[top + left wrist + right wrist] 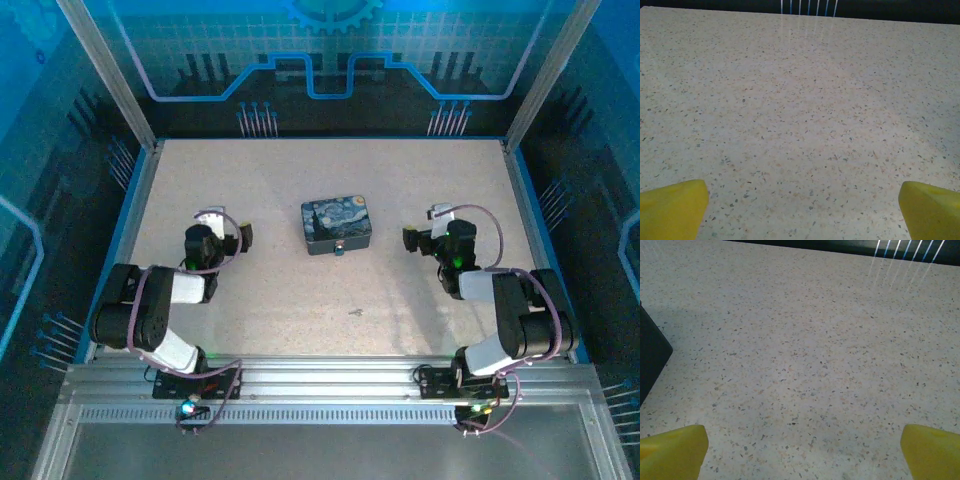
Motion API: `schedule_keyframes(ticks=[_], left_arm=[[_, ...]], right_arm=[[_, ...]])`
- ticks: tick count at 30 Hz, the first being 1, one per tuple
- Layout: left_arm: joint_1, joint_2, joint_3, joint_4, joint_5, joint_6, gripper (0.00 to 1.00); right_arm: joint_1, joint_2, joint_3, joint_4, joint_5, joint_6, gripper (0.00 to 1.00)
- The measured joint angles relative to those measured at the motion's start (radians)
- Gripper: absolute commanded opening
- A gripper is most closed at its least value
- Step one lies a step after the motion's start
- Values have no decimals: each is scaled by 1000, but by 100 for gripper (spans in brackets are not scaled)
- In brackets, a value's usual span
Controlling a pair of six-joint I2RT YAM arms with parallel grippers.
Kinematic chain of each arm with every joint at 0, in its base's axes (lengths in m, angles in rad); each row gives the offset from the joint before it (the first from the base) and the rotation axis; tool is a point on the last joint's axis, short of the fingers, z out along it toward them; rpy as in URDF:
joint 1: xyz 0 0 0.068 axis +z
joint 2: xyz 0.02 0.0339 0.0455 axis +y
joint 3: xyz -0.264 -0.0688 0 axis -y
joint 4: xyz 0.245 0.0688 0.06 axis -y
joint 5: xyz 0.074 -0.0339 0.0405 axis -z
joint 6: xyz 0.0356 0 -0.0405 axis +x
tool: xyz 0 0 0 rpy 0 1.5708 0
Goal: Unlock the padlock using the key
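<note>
While the tin (336, 224) sits centred, open tabletop (300, 180) all round, key (356, 311) seemingly apart

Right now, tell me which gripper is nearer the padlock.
Right. The right gripper sits open a short way to the right of the padlock, which lies at the tin's near edge. The left gripper is farther off, left of the tin.
</note>
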Motion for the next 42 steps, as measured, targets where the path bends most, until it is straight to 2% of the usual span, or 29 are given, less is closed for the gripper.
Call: schedule_keyframes(ticks=[21,25,29,34,37,42], left_arm=[[0,0,-2,11,-2,-1,99],[0,-50,-31,15,-5,-1,99],[0,-236,-25,-110,-21,-16,99],[0,-436,141,-456,-22,-147,99],[0,-510,214,-614,16,-255,99],[1,-613,203,-798,159,-463,99]], right_arm=[[-1,-1,0,-3,4,2,100],[-7,-62,26,-113,32,12,100],[-7,-197,101,-285,60,24,100],[20,-343,213,-549,57,66,100],[91,-399,269,-729,34,102,100],[254,-435,354,-1015,-54,172,98]])
